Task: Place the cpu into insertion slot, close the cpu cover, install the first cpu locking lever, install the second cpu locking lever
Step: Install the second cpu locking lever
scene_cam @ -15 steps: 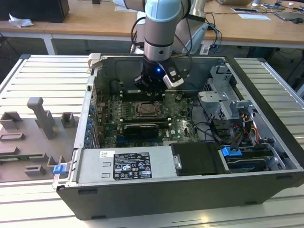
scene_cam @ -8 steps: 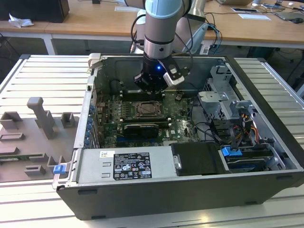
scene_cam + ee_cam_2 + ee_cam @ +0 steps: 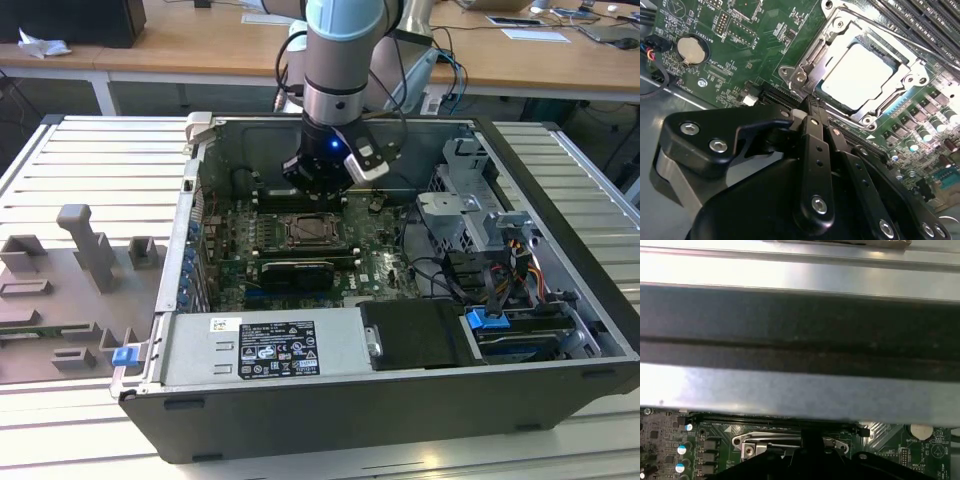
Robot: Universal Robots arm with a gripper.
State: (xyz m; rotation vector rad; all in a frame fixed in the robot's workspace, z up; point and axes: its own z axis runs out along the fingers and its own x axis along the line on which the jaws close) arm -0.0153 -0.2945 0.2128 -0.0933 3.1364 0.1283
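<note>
One gripper [image 3: 812, 107] hovering at the insertion slot [image 3: 860, 75] edge.
Fingers sitting pinched together, holding nothing; cpu [image 3: 857, 75] lying seated under the closed cpu cover [image 3: 812, 55] (silver frame).

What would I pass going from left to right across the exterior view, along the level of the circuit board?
Grey plastic holder blocks on the table → open computer case's left wall → the cpu in the insertion slot on the green board, just below the gripper → metal drive cage → case's right wall.
</note>
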